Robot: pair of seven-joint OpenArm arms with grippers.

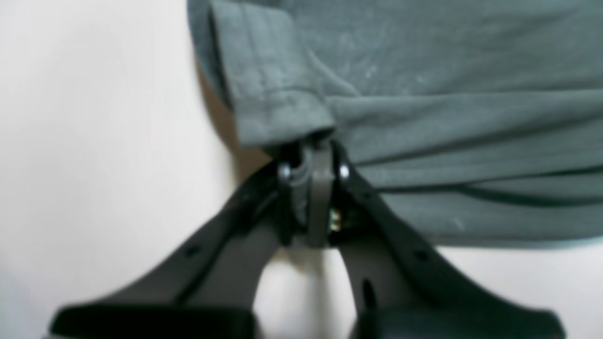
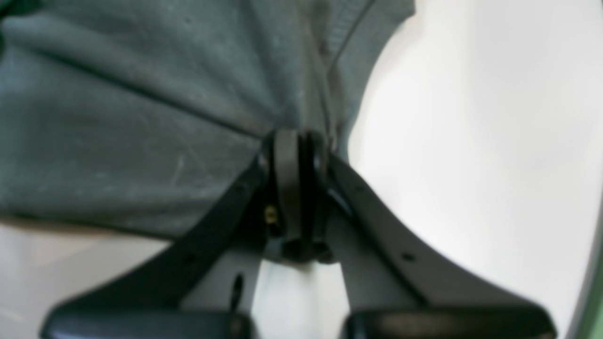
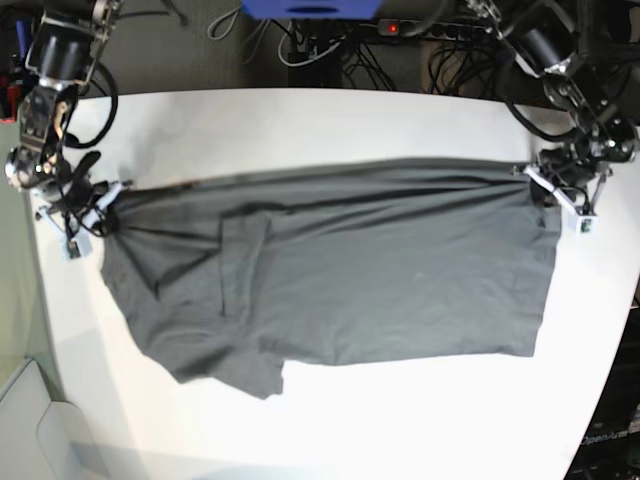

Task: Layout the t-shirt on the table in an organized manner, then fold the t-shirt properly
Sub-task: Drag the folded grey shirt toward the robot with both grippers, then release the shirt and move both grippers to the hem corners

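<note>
Two pincers grip one garment, one at each end. At the counter's [image 3: 330,420] left edge in the base view, the right pincer [image 3: 100,215] is clamped on a bunched corner of the t-shirt [image 3: 350,290]; its wrist view shows the jaws pressed together on grey cloth [image 2: 141,117] at the pincer tips [image 2: 297,141]. The t-shirt lies spread across the middle of the white counter, wrinkled and folded over itself toward the left (one sleeve doubled under near the front edge). Its far hem runs taut between both grips. Near the right edge, the left pincer [image 3: 550,185] is likewise closed on the shirt's corner, cloth [image 1: 424,117] pinched at its tips [image 1: 313,146].
</note>
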